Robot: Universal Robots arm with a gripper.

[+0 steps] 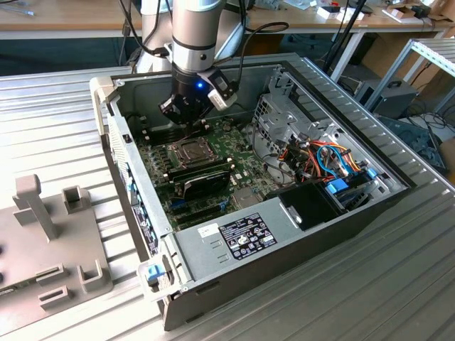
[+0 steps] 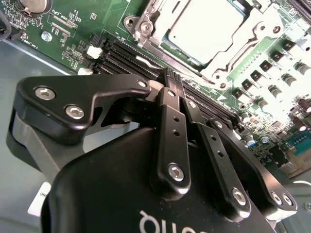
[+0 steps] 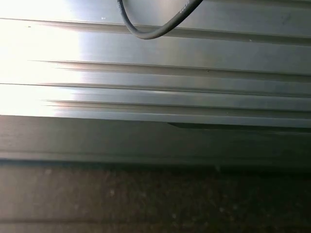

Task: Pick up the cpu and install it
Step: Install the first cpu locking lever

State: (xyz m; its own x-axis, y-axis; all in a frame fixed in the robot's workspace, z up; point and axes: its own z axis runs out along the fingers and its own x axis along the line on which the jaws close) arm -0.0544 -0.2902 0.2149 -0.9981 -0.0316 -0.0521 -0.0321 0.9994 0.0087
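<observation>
Open computer case point(image 1: 284, 266) sits on the ribbed metal tabletop point(image 1: 355, 298), lid off, green motherboard point(image 1: 160, 167) exposed. The cpu point(image 1: 192, 150) lies flat in its socket near the middle of the board, silver-grey top facing up. In the second wrist view the cpu point(image 2: 204, 26) is seated inside the socket's metal frame point(image 2: 221, 68); whether the frame is latched cannot be told. The gripper point(image 1: 185, 123) hangs from the arm over the board, just beyond the socket toward the back of the case in the exterior view. In the second wrist view the gripper point(image 2: 170, 76) has its jaws closed against each other with nothing between them, the tips over the dark memory slots point(image 2: 129, 53) just beside the socket frame; contact with the board cannot be told. The gripper is not touching the cpu. A long black expansion card point(image 1: 202, 183) lies on the board on the near side of the socket, and the power supply point(image 1: 242, 238) fills the front of the case. A metal drive cage point(image 1: 284, 117) with coloured wires stands toward the exterior view's right. A grey fixture point(image 1: 50, 241) rests on the tabletop outside the case, at the exterior view's left. The first wrist view has a ribbed metal surface point(image 3: 194, 73) and a loop of black cable point(image 3: 150, 29).
</observation>
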